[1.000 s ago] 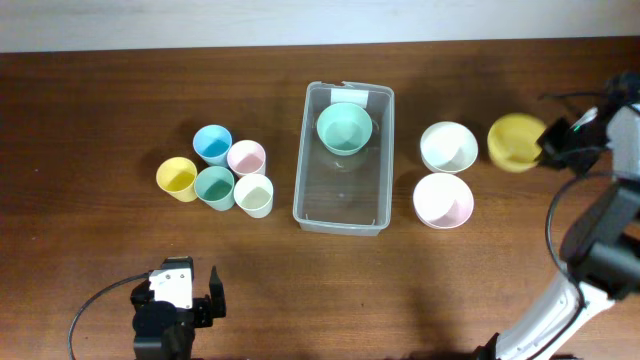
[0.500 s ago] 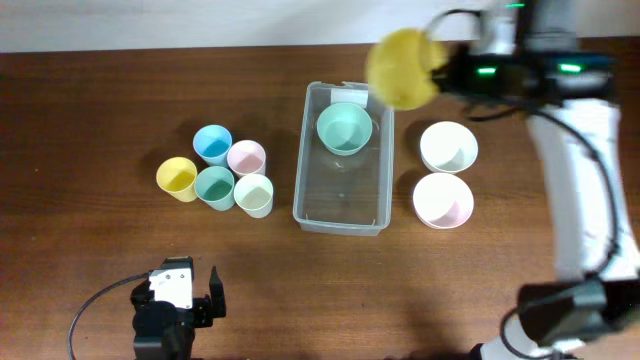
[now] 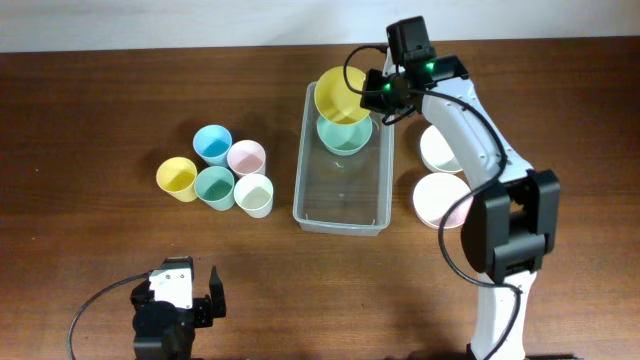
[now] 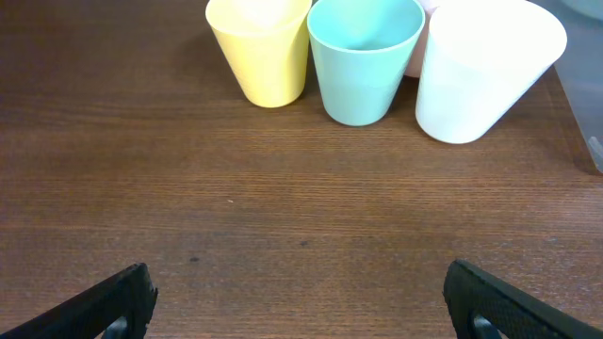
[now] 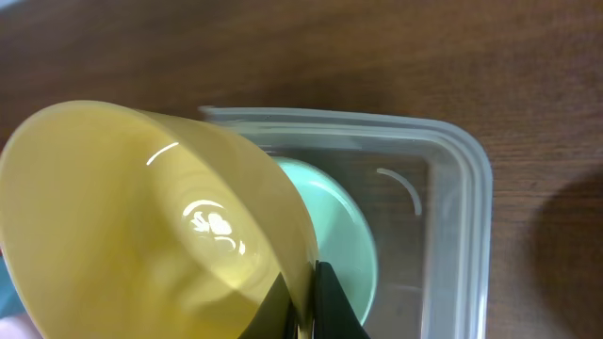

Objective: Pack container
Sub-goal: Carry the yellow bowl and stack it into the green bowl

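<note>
R claw (image 5: 303,299) grips yellow bowl (image 3: 340,94) by its rim, tilted over green bowl (image 3: 346,139) inside clear container (image 3: 338,226). L claw (image 4: 298,307) wide open, low over desk (image 4: 283,207), near cups (image 4: 366,56).

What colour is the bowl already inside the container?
Mint green. The bowl in the container shows best overhead.

Overhead: high up, straight down, takes in the whole table (image 3: 100,80). Left wrist: low, looking down at a slant, close to the cups (image 4: 366,56). Right wrist: close above one end of the container (image 5: 480,217). Overhead shares both.
</note>
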You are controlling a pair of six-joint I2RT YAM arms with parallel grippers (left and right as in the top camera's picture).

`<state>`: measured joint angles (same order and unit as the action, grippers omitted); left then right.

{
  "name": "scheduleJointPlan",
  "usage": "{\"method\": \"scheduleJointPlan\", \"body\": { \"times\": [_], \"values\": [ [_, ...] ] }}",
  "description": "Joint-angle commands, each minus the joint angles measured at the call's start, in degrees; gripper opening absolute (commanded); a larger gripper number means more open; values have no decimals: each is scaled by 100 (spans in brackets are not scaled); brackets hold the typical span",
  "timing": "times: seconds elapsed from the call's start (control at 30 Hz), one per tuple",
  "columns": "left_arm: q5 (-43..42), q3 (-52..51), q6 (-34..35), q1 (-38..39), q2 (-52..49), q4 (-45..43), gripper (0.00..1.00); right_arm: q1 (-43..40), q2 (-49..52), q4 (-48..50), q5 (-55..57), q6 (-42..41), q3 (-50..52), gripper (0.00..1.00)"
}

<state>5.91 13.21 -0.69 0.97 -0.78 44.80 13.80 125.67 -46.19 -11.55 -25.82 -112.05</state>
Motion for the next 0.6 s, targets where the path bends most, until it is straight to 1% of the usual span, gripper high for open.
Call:
{"method": "scheduleJointPlan", "body": {
  "times": [0.0, 0.13, 0.2, 0.23, 0.33, 0.37, 0.4, 0.43, 0.47, 0.57],
  "values": [
    [-57, -48, -111, 26, 48, -13, 100, -22, 247, 114, 11, -125, 13, 4],
    [-57, -48, -111, 26, 48, -13, 100, -24, 264, 153, -507, 31, -7, 5],
    [-57, -48, -111, 26, 48, -15, 100, -72, 201, -17, -726, 94, -83, 13],
    [-57, -48, -111, 26, 48, -13, 100, -98, 164, -157, -756, 92, -136, 13],
    [-57, -48, -114, 26, 48, -13, 100, -286, -35, -817, -748, 92, -415, 14],
    [-57, -48, -111, 26, 48, -13, 100, -367, -101, -1005, -748, 92, -509, 16],
    [-57, -48, -111, 26, 48, -13, 100, -470, -181, -1222, -750, 94, -625, 21],
    [-57, -48, -111, 26, 48, -13, 100, -568, -258, -1429, -750, 94, -737, 23],
    [-57, -48, -114, 26, 48, -13, 100, -785, -404, -1827, -752, 188, -981, 23],
    [-57, -48, -111, 26, 48, -13, 100, -1261, -715, -2326, -706, 481, -1259, 23]
  ]
}}
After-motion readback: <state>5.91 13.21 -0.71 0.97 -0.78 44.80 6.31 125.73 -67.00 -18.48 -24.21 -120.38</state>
